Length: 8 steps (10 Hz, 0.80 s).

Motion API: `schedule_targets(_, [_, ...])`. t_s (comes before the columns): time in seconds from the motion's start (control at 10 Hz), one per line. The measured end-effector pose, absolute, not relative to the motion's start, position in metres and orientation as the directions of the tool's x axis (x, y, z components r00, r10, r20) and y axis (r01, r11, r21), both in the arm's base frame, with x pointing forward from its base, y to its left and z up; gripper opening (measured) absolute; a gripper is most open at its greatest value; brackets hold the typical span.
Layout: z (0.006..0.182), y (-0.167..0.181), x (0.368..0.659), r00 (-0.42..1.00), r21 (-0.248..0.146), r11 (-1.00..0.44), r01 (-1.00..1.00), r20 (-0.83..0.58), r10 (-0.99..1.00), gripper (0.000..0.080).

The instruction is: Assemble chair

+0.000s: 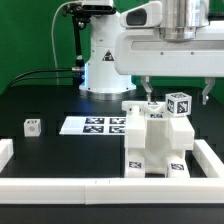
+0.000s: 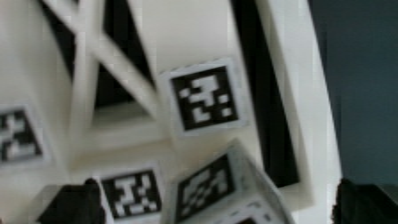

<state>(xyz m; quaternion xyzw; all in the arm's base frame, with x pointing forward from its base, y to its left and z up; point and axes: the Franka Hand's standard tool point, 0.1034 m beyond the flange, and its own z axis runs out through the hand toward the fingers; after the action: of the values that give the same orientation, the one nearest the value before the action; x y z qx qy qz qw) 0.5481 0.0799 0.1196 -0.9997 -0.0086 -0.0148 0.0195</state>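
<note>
Exterior view checked first. Partly built chair (image 1: 155,140) found standing on the black counter (image 1: 60,95), inside the white fence (image 1: 100,190) that rims the counter's near edge. Several white parts already joined into one block-like body carrying marker tags; exact count of joined parts not determinable. One tagged cube-shaped part (image 1: 179,104) noted at the top of the chair, on the exterior view's right side of it; whether seated or merely resting cannot be told. Small loose tagged part (image 1: 32,126) lying well apart from the chair, toward the exterior view's left, near the fence. Marker board (image 1: 95,124) lying flat just beside the chair on that same side.

Gripper (image 1: 176,88) positioned above the tagged cube at the chair's top, fingers (image 1: 146,90) spread wide, one on each side of the cube, gripping nothing as far as visible. Contact with the chair not evident.

Wrist view blurred and close: white slatted chair surfaces with tags (image 2: 205,95) filling the picture, dark fingertips (image 2: 71,200) at the edge, apart from each other.

Assessment: assembly judged well under way but unfinished. Main body together; at least the small loose part not yet fitted. Tightness of existing joints not verifiable. Next step likely a grasp or seating action at the chair's top.
</note>
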Motion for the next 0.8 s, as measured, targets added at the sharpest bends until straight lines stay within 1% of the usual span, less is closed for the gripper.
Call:
schedule_targets(0.1, [0.1161, 0.0793, 0.5509, 0.986, -0.032, -0.985, 0.167, 0.036, 0.166, 0.0649])
schedule_targets(0.2, [0.1148, 0.0825, 0.5494, 0.982, -0.032, -0.982, 0.185, 0.034, 0.184, 0.0649])
schedule_targets(0.3, [0.115, 0.0812, 0.5497, 0.988, -0.032, -0.988, 0.152, 0.033, 0.151, 0.0649])
schedule_targets(0.4, [0.1147, 0.0808, 0.5496, 0.99, -0.032, -0.99, 0.136, 0.032, 0.135, 0.056])
schedule_targets(0.5, [0.1146, 0.0808, 0.5496, 0.99, -0.032, -0.99, 0.136, 0.032, 0.135, 0.0348])
schedule_targets(0.6, [0.1145, 0.081, 0.5495, 0.998, -0.035, -0.998, 0.054, 0.029, 0.053, 0.0348])
schedule_targets(0.7, [0.1144, 0.0809, 0.5495, 0.999, -0.038, -0.999, -0.034, 0.026, -0.035, 0.028])
schedule_targets(0.8, [0.1143, 0.0809, 0.5495, 0.993, -0.04, -0.993, -0.111, 0.023, -0.112, 0.028])
